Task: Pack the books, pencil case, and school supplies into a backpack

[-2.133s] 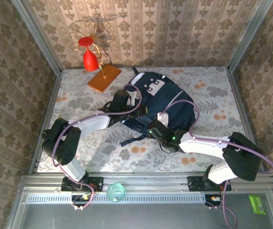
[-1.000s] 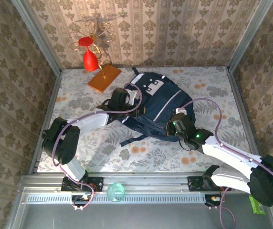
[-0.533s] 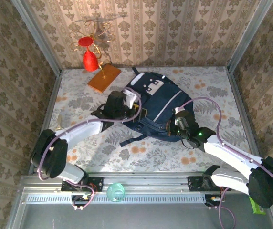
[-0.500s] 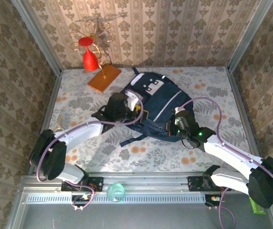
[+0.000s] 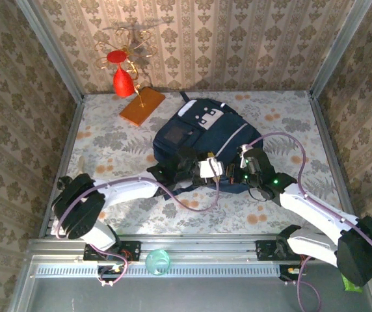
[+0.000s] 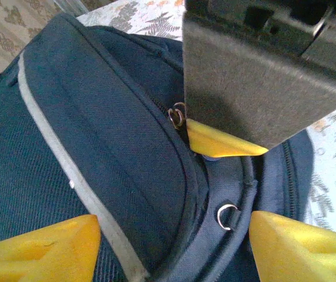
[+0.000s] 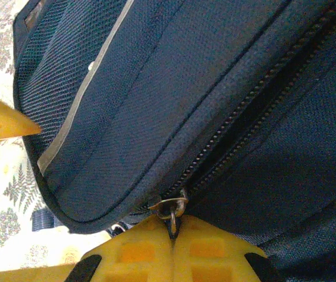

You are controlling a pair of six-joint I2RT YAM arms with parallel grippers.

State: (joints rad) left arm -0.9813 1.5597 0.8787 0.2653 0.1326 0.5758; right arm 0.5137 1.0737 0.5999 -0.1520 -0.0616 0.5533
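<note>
Navy backpack flat on table, zip line slanting up and away from right gripper, clamped onto zipper pull at its near end; left gripper spread wide just beside, gripping nothing, over 2nd ring.

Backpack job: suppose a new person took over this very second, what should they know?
Right tool: shut on a zip pull at the backpack's near edge.
Left tool: open above a second zip ring, holding nothing.
The backpack lies on the table.
Done: pull gripped; contents cannot be judged.
Left: run the zip, probably with the left tool steadying the fabric.
</note>
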